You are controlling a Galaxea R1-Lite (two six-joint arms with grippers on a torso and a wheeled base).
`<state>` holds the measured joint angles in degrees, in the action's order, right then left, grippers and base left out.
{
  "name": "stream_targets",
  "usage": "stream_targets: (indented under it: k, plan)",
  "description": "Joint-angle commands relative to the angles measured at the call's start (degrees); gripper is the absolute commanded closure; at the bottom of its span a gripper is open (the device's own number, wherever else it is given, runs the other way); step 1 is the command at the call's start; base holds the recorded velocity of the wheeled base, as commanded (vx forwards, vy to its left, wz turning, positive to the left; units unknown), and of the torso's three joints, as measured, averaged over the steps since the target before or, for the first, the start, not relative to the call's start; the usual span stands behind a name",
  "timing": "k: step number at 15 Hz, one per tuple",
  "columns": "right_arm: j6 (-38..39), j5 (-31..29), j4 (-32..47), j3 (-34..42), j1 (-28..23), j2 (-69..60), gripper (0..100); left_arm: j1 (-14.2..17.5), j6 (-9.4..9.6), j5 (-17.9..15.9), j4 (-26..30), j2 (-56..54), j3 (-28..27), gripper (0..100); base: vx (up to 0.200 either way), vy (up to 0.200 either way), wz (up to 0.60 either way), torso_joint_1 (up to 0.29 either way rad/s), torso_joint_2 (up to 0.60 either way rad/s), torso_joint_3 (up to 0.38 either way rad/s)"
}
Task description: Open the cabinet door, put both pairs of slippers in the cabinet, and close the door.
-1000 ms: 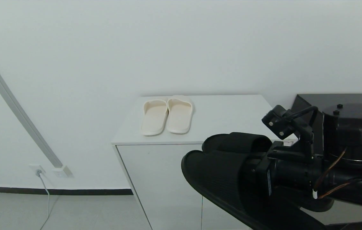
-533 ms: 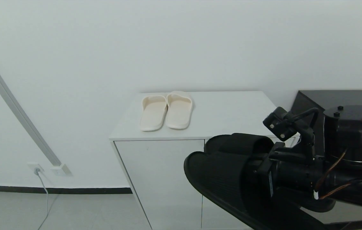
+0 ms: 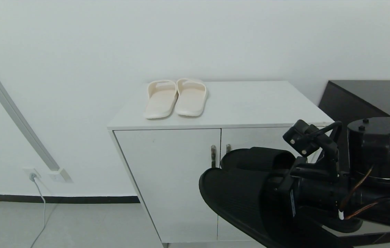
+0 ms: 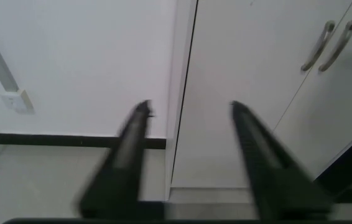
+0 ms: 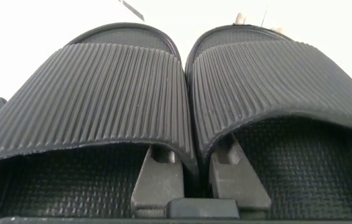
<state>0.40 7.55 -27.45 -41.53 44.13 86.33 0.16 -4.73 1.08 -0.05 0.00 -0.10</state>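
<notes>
Left jaws: spread and blurred, facing the closed cabinet (image 4: 244, 93), with the door handles (image 4: 328, 45) off to one side. Cream slippers (image 3: 176, 98) sit on the cabinet top, well apart from both jaws. Right jaws: pinching the black slippers (image 5: 182, 93) by their adjoining inner walls, tips hidden under the straps. Right arm (image 3: 322, 193) lies roughly level.

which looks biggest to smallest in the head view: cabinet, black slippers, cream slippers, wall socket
1. cabinet
2. black slippers, though they are much nearer the camera, so they look bigger than they are
3. cream slippers
4. wall socket
</notes>
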Motion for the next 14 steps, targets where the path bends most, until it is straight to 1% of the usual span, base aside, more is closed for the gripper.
stream_targets:
  k: [1, 7, 8, 11, 14]
  plan:
    - [-0.84, 0.19, -0.06, 0.66, 0.08, -0.38, 100, 0.02, -0.02, 0.06, -0.04, 0.00, 0.01, 0, 0.000, 0.000, 0.00, -0.183, 0.50, 0.315]
    - [-1.46, 0.19, -0.14, 1.89, 0.08, -0.64, 100, 0.02, -0.02, 0.06, -0.04, 0.00, 0.01, 0, 0.000, 0.000, 0.00, -0.168, 0.49, 0.321]
    - [-1.37, 0.19, -0.50, 2.69, 0.17, -0.82, 100, 0.02, 0.25, 0.15, -0.04, 0.00, 0.01, 0, 0.000, 0.000, 0.00, -0.139, 0.47, 0.325]
    - [-1.90, 0.28, -3.04, 5.32, 0.17, -0.46, 100, 0.02, 0.07, 0.15, -0.04, 0.00, 0.01, 0, 0.000, 0.000, 0.00, -0.118, 0.46, 0.333]
    - [-2.25, 0.19, -3.66, 6.46, 1.57, -0.38, 100, 0.02, 0.95, 0.15, -0.04, 0.00, 0.01, 0, 0.000, 0.000, 0.00, -0.079, 0.45, 0.354]
